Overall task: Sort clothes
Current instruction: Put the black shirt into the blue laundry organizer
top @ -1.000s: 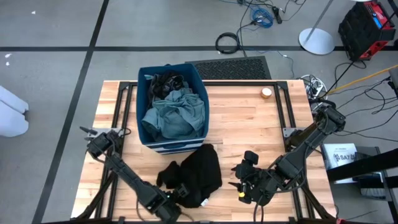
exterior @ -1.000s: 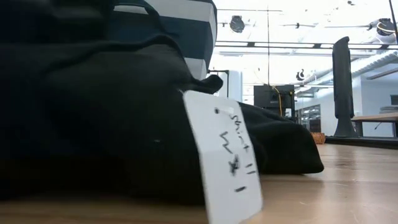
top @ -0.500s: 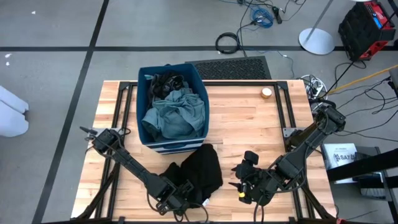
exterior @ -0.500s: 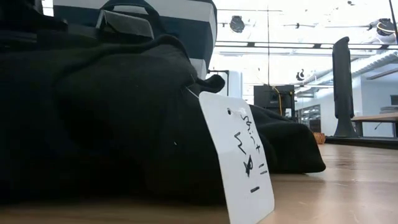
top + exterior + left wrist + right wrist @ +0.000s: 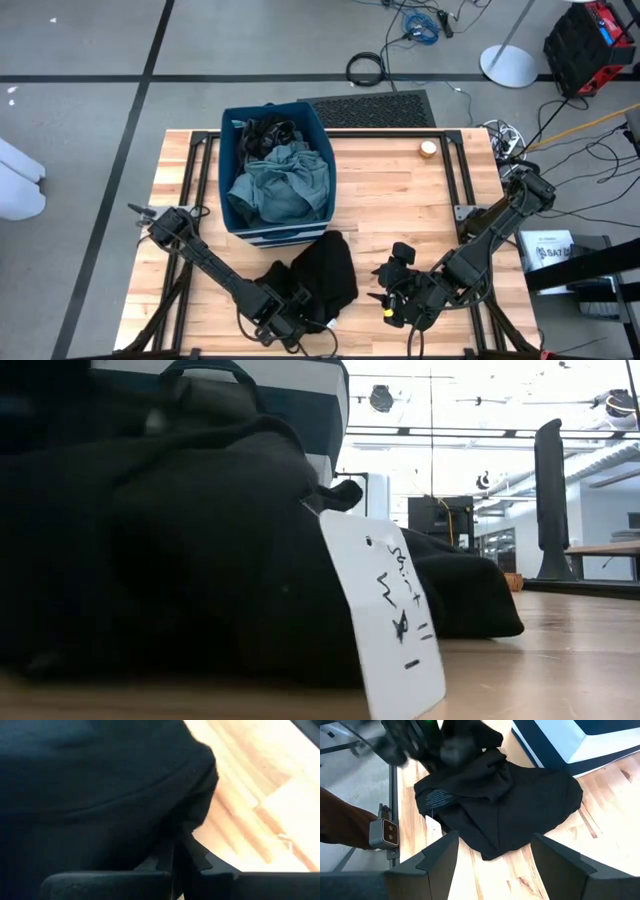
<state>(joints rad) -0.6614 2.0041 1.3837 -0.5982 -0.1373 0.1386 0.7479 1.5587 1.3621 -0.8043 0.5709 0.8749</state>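
Note:
A black garment point(image 5: 325, 275) lies crumpled on the wooden table in front of the navy bin point(image 5: 225, 170), and a white handwritten tag point(image 5: 390, 620) hangs from it. The bin holds a grey-green garment point(image 5: 280, 185), with dark ones point(image 5: 265, 132) behind it. My left gripper point(image 5: 295, 315) is shut at the black garment's near-left edge. In its own wrist view, my left gripper point(image 5: 172, 857) shows black cloth bunched right above its fingers. My right gripper point(image 5: 393, 290) stands open to the garment's right, touching nothing. In its wrist view, my right gripper point(image 5: 495, 870) faces the garment point(image 5: 510, 805). My left gripper pinches a bunched fold at the black garment's near-left edge point(image 5: 186, 827) between its two fingers. It comes in low from the table's near-left side. The garment rests on the table, slack. How many layers are caught cannot be told.
A small roll of tape point(image 5: 428, 148) lies at the table's far right. Black frame rails point(image 5: 455, 170) run along the table's sides. A small grey camera block point(image 5: 384, 832) sits at the near edge. Bare wood lies between the bin and the right rail.
My left gripper has moved a little toward the table's right and far edge, into the black garment's near edge. The garment's near part has been nudged, and its white tag has shifted to the right in the low view.

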